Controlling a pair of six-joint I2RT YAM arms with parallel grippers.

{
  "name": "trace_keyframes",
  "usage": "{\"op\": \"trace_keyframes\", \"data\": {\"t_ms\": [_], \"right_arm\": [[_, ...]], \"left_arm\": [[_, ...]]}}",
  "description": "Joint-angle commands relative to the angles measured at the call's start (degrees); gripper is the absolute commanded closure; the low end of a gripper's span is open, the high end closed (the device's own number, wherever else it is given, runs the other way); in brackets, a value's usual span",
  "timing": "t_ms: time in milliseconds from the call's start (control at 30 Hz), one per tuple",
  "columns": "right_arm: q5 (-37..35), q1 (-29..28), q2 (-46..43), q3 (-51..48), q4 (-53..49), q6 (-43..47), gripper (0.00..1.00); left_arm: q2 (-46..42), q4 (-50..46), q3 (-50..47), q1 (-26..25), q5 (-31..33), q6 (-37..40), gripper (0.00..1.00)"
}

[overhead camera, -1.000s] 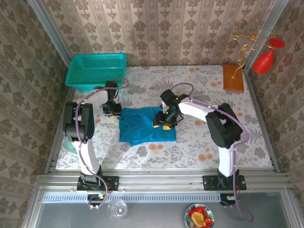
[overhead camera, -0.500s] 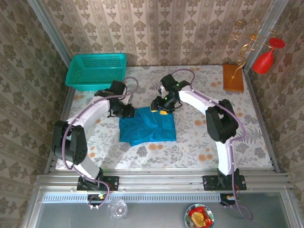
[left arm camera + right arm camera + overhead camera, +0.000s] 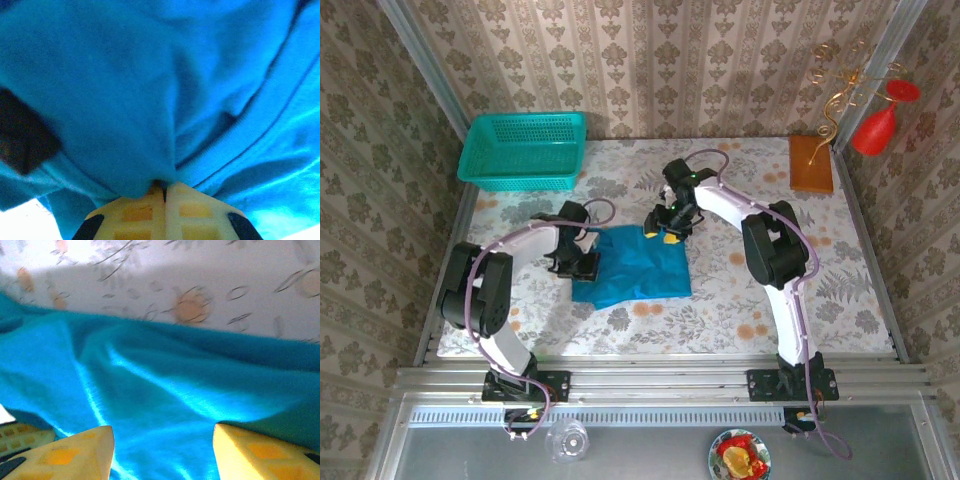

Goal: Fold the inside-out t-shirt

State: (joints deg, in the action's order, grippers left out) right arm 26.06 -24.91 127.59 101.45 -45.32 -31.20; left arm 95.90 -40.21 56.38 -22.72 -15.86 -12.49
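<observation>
The inside-out t-shirt [image 3: 638,265] lies as a rumpled teal-blue rectangle in the middle of the flowered table [image 3: 740,290]. My left gripper [image 3: 584,263] sits at the shirt's left edge. In the left wrist view its yellow fingers [image 3: 135,212] are pressed together, and a fold of the t-shirt [image 3: 110,100] is pinched at the left gripper's [image 3: 163,189] tips. My right gripper [image 3: 666,232] hovers at the shirt's far right corner. In the right wrist view the right gripper [image 3: 163,442] stands open, with the blue t-shirt [image 3: 150,390] spread below and nothing held.
A turquoise mesh basket [image 3: 525,148] stands at the back left corner. An orange-brown board [image 3: 810,163] lies at the back right, with a red glass [image 3: 876,128] and a gold wire ornament [image 3: 840,95] beside it. Bare tablecloth surrounds the shirt.
My left gripper slid from the shirt's far left corner down its left edge and shut on the cloth. My right gripper moved back over the shirt's right side to its far right corner.
</observation>
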Motion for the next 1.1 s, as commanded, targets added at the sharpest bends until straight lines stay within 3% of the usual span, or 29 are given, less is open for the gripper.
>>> {"op": "trace_keyframes", "data": {"t_ms": [0,267,433,533,767,867,1067], "right_arm": [[-1.29,1.55,2.6,-0.06,-0.87,0.9,0.45],[-2.74,2.59,2.64,-1.47,-2.15,1.4,0.46],[-1.27,2.48,-2.15,-1.73,-0.65,1.58,0.46],[3.39,1.9,-2.52,-0.58,1.06,2.46,0.46],[9.87,0.78,5.21,7.99,-3.63,6.79,0.47],[8.96,1.08,8.18,9.61,-4.69,6.42,0.48],[3.42,2.87,7.94,5.59,-6.23,6.01,0.49]], "left_arm": [[-4.58,-0.31,-4.57,0.93,2.67,-2.73,1.0],[-7.63,0.33,-7.95,2.78,6.8,-7.72,1.0],[-14.73,-1.89,-3.79,1.82,7.84,-8.75,0.84],[-17.18,-2.11,-2.17,-0.45,5.39,-9.1,0.79],[-15.39,5.19,-6.34,-9.01,-0.58,-15.62,0.86],[-12.43,9.94,-9.52,-9.65,-3.21,-18.5,0.9],[-9.45,9.98,-10.78,-8.04,0.01,-17.91,0.91]]}}
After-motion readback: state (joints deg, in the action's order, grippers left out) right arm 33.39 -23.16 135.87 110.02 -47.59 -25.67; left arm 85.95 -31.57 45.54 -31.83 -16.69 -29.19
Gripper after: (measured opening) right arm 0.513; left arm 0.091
